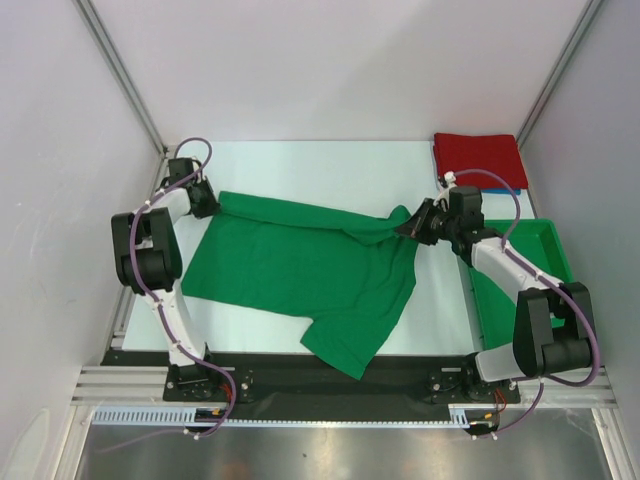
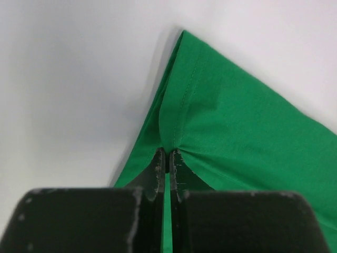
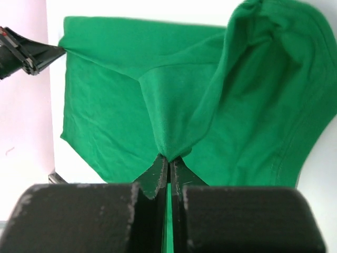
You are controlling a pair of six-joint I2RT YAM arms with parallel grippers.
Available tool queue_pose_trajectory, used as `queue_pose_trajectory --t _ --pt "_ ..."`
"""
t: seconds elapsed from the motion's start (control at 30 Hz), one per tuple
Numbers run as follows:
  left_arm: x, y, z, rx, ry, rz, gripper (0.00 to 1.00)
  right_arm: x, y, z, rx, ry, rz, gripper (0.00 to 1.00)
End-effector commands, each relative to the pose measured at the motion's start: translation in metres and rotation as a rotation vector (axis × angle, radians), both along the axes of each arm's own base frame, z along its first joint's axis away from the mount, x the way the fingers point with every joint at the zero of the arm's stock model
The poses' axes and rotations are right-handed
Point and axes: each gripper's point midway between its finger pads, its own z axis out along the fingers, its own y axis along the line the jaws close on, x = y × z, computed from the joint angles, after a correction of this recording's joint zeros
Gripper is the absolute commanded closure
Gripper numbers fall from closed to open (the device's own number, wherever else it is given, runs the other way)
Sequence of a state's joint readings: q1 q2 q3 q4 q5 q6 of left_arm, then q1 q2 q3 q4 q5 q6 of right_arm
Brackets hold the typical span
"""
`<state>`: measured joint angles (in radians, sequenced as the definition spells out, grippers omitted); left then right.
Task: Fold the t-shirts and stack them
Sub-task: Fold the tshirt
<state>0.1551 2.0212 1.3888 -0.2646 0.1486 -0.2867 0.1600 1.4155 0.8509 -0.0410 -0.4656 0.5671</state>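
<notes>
the green t-shirt [image 1: 300,265] lies spread across the middle of the white bench [image 1: 300,160]. it is soft, matte knit cloth, mostly flat but creased in long shallow folds. its far edge is lifted into a taut ridge that runs from one hand to the other, and the fabric slopes down from it to the bench. a straight-edged flap of cloth at the near side reaches over the near edge of the bench.

the left hand [image 1: 205,197] grips the far left corner of the shirt. its dark fingers are pressed narrow, with only a thin layer of cloth between them. in the left wrist view a stitched hem runs up to a sharp point, and the fabric gathers into small pleats at the fingertips.

the right hand [image 1: 415,222] pinches the far right part of the same shirt, its fingers closed tight on the cloth. there the fabric puckers into a cone. beside it a curved, stitched opening sags, but i cannot tell whether it is the neck or a sleeve.

the red t-shirt [image 1: 478,158] sits well apart at the far right corner of the bench, folded into a neat flat rectangle. a thin blue sliver [image 1: 503,191] shows at its near edge, too little to tell its shape.

a rigid green plastic bin [image 1: 555,245], rectangular with a raised rim, stands at the right side of the bench, partly under the right arm.
</notes>
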Motion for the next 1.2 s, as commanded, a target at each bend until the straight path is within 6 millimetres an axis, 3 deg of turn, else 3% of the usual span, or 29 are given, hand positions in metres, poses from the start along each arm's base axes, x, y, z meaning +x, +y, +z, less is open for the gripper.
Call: queue_pose_trajectory --t 0.0,0.2,0.37,0.73,0.9,1.17 --pt "-0.002 0.011 0.028 0.045 -0.026 0.015 1.00 -0.005 0.004 0.011 0.016 -0.030 0.018 1.00" --pt "-0.010 0.017 0.030 0.074 0.008 0.036 1.00 -0.011 0.002 0.013 -0.003 -0.035 0.021 1.00" --pt "-0.012 0.020 0.038 0.094 0.008 0.044 1.00 -0.016 0.001 0.002 -0.008 -0.010 0.019 1.00" --pt "-0.010 0.014 0.023 0.061 0.031 0.020 1.00 -0.029 0.004 -0.014 -0.004 0.023 0.005 1.00" --pt "-0.009 0.014 0.019 0.059 0.040 0.021 1.00 -0.036 0.007 -0.011 0.060 0.019 -0.078 1.00" --pt "-0.009 0.015 0.015 0.060 0.050 0.020 0.99 -0.041 0.004 -0.024 0.189 0.025 -0.267 1.00"
